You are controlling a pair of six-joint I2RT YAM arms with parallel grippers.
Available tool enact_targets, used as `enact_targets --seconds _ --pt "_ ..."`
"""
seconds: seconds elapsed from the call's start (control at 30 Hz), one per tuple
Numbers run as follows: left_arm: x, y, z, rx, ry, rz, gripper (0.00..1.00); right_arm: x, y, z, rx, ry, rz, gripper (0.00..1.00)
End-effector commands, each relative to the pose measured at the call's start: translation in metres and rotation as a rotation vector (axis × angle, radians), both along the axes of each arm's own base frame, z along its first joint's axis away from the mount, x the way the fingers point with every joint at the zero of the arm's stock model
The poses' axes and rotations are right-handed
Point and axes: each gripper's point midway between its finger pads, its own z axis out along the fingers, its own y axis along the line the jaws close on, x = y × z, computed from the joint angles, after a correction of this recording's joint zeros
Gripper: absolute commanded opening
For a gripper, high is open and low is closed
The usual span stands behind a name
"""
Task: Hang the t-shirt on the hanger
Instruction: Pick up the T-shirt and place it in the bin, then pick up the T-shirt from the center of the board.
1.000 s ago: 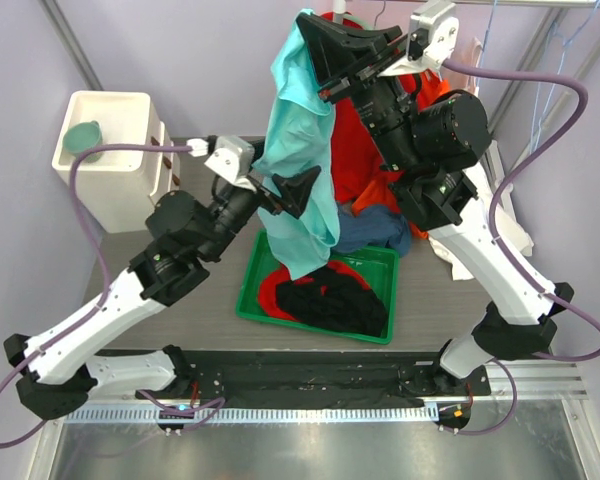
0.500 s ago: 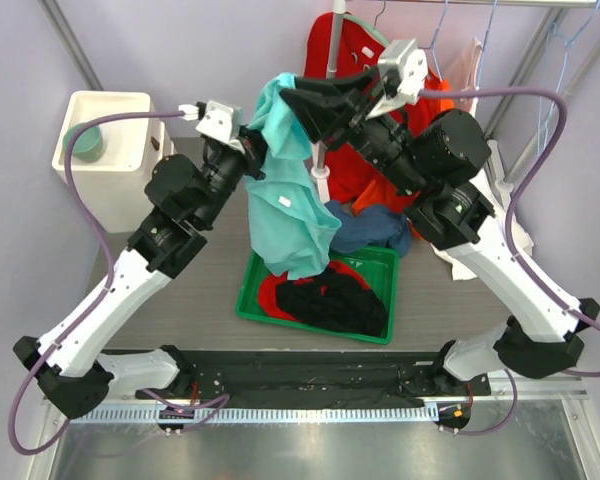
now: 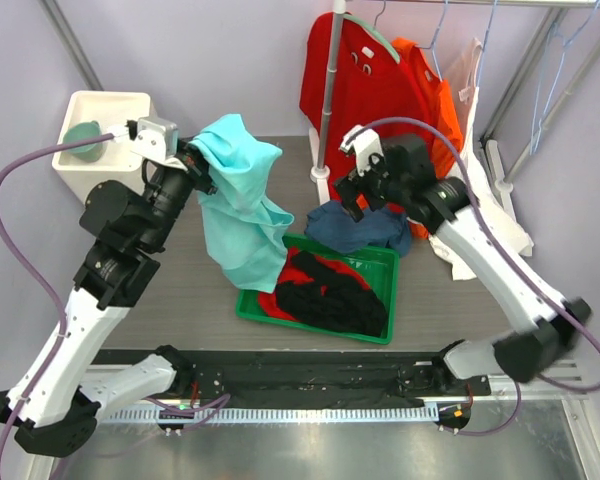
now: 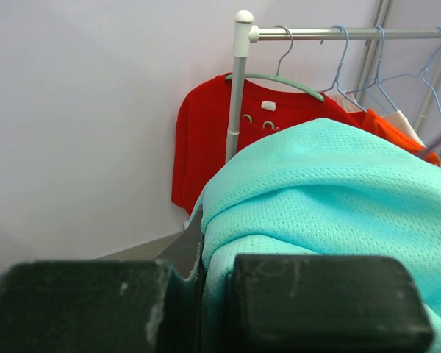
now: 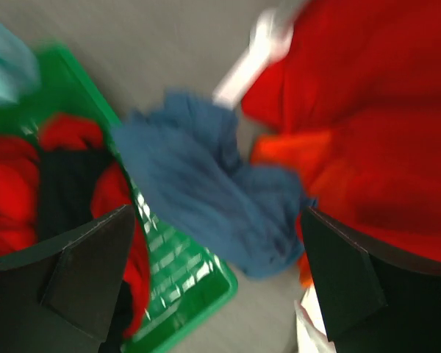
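Observation:
The turquoise t-shirt hangs in a bunch from my left gripper, which is shut on a fold of it high above the table's left side. In the left wrist view the mesh cloth fills the lower right and is pinched in the left gripper. My right gripper stands open and empty, low over a slate-blue garment; the right wrist view shows the right gripper spread wide above that garment. A thin pale-blue hanger hangs on the rack rail.
A green tray holds red and black clothes. Red and orange shirts hang on the rack behind its pole. A white box stands at the back left. White cloth lies at the right.
My right gripper let go of the t-shirt and dropped down over the blue garment. My left gripper shut on the t-shirt and carried it left; it now hangs from that gripper alone.

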Motion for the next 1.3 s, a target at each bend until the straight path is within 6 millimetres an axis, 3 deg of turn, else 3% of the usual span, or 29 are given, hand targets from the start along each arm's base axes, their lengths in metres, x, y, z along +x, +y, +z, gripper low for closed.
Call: enact_targets --seconds 0.0,0.07,0.17,0.3,0.67,0.73,0.77,0.8,0.83,0.87,0.9,0.97,1.0,1.03,1.13,1.27 --pt "0.000 -0.005 -0.002 -0.005 0.014 -0.030 0.00 0.003 -0.037 -0.087 -0.157 0.378 0.035 1.00" --pt "0.000 -0.007 -0.004 -0.003 0.023 -0.036 0.00 0.016 -0.052 -0.109 -0.210 0.433 0.033 1.00" --pt "-0.001 -0.008 -0.007 0.004 0.031 -0.042 0.00 0.020 -0.070 -0.143 -0.296 0.515 0.019 1.00" --pt "0.000 -0.009 -0.011 0.006 0.040 -0.044 0.00 0.037 -0.088 -0.171 -0.349 0.531 -0.009 1.00" --pt "0.000 -0.006 -0.013 0.012 0.046 -0.034 0.00 0.041 -0.089 -0.259 -0.386 0.730 0.016 0.99" --pt "-0.001 -0.005 -0.011 0.011 0.045 -0.033 0.00 0.046 -0.088 -0.269 -0.389 0.733 0.014 0.88" --pt "-0.001 -0.005 -0.011 0.012 0.046 -0.031 0.00 0.051 -0.088 -0.266 -0.385 0.724 0.006 0.79" --pt "-0.002 -0.005 -0.009 0.015 0.041 -0.031 0.00 0.050 -0.088 -0.264 -0.385 0.737 0.010 0.60" --pt "-0.003 -0.004 -0.008 0.014 0.040 -0.030 0.00 0.055 -0.085 -0.251 -0.373 0.713 0.011 0.49" --pt "-0.003 -0.004 -0.010 0.019 0.046 -0.029 0.00 0.056 -0.084 -0.242 -0.367 0.702 0.014 0.29" --pt "-0.003 -0.003 -0.010 0.020 0.047 -0.029 0.00 0.054 -0.084 -0.230 -0.362 0.693 0.018 0.21" --pt "-0.005 -0.002 -0.011 0.023 0.051 -0.029 0.00 0.059 -0.081 -0.187 -0.332 0.608 0.012 0.01" --pt "-0.005 -0.002 -0.011 0.022 0.051 -0.028 0.00 0.057 -0.076 -0.171 -0.298 0.587 0.031 0.01" --pt "-0.006 0.000 -0.009 0.022 0.048 -0.022 0.00 0.061 -0.070 -0.140 -0.259 0.526 0.035 0.01" --pt "-0.007 0.005 -0.004 0.022 0.043 -0.004 0.00 0.040 -0.048 -0.064 -0.119 0.444 0.092 0.01" --pt "-0.007 0.016 0.004 0.026 0.027 0.048 0.00 -0.017 -0.022 -0.002 0.002 0.396 0.227 0.01"
